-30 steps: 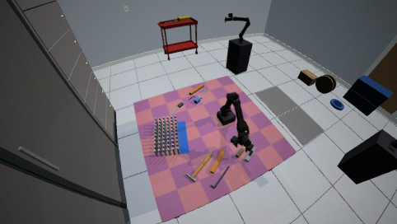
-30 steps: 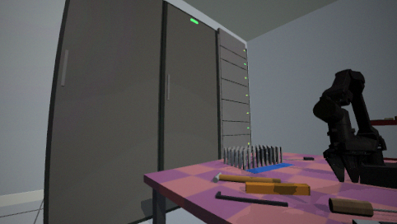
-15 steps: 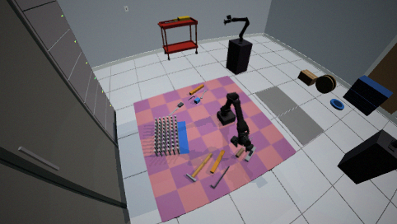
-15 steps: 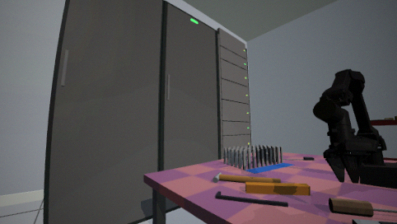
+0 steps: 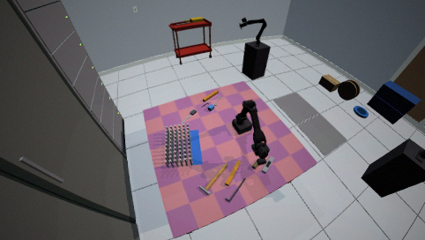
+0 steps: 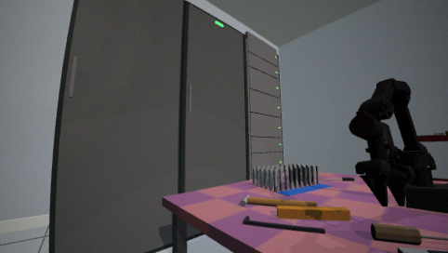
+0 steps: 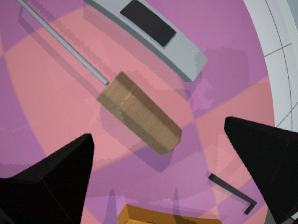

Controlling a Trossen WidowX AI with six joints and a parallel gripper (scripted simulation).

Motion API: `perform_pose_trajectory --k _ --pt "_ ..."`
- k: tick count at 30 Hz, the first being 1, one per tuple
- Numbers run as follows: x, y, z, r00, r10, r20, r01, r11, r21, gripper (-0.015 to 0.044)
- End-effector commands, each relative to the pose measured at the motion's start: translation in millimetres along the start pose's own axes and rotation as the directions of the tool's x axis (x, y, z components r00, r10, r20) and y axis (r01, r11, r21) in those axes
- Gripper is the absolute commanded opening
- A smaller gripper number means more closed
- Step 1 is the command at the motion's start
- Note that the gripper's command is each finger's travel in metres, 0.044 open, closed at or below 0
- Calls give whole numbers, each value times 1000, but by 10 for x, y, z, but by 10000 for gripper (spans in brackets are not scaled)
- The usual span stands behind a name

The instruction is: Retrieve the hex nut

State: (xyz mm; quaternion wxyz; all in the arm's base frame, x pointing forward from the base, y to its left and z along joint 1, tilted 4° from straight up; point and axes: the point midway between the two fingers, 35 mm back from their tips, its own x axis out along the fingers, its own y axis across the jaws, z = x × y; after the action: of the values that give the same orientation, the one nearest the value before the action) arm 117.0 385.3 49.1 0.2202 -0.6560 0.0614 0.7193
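The wood-handled pick (image 7: 136,111) lies diagonally on the surface beneath the gripper (image 7: 180,163), whose jaws spread wide, empty.

- The end effector (image 7: 160,176) hangs wide open above the desk (image 5: 282,147), nothing between its fingers — below it lie the wooden-handled pick (image 7: 136,111) and, just beyond, a grey block (image 7: 143,24).
- On the near side, an orange bar (image 5: 233,172), a hammer (image 5: 215,178) and an L-shaped key (image 5: 235,190) lie close together, with narrow lanes between them.
- The spacers (image 5: 178,145) stand tightly packed, with only slim gaps between rows.
- The blue strip (image 5: 196,146) lies along the side of the field facing the arm — checkered surface between it and the arm base (image 5: 242,125) holds no tools.
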Motion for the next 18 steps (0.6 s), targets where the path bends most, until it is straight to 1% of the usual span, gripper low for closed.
perform_pose_trajectory --k 1,3,5,8,9,13,18 --pt "19 -20 -25 998 43 50 -63 818 572 440" --pt "18 -23 -29 996 55 65 -85 680 728 440" --pt "18 -26 -33 994 67 81 -104 512 853 440" --pt "15 -31 -39 991 84 105 -121 221 968 440" --pt "14 -33 -41 990 90 113 -124 133 983 440" --pt "11 -38 -46 985 105 135 -120 -139 983 440" --pt "5 -45 -54 979 123 164 -90 -460 883 440"
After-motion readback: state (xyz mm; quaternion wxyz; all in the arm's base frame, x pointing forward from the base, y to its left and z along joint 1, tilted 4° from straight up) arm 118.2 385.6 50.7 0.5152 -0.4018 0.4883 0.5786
